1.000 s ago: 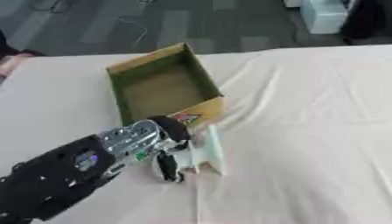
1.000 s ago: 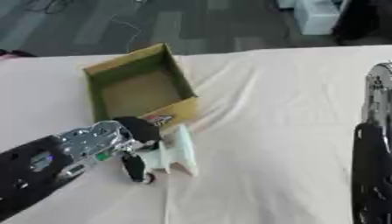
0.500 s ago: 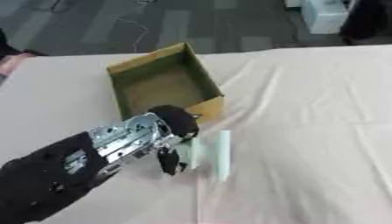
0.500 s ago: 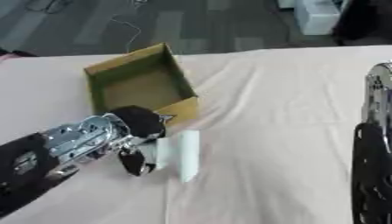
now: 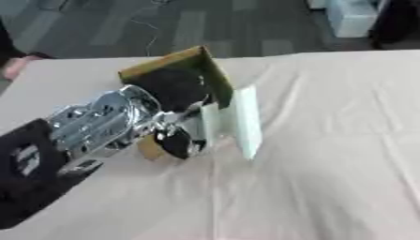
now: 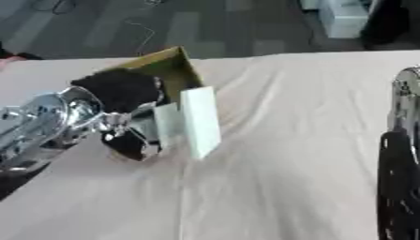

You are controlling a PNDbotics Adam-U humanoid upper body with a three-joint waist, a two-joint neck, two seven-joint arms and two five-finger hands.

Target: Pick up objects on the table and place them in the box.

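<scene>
A pale white object (image 5: 244, 123), standing roughly on edge and made of what looks like two plates, is held up off the cloth-covered table (image 5: 328, 154). It hangs just to the right of the cardboard box (image 5: 197, 63), beside the box's near right corner. The left hand (image 5: 168, 117) comes in from the lower left, with its dark fingers curled around the object's left side in a grip.

The step in hand appears to be carrying the object to the box. To do it well, the hand should probably lift the object clear of the box's right wall, move it left and far until it sits over the opening, and lower it before letting go. Since the object's plates stand on edge, tipping it flatter first would likely help it settle inside instead of catching on the rim.

The box is open-topped, brown cardboard. The hand and arm cover most of its interior, so I cannot tell what it holds.

At the right edge of the right eye view, part of the right arm (image 6: 402, 178) shows; its hand is out of sight.
</scene>
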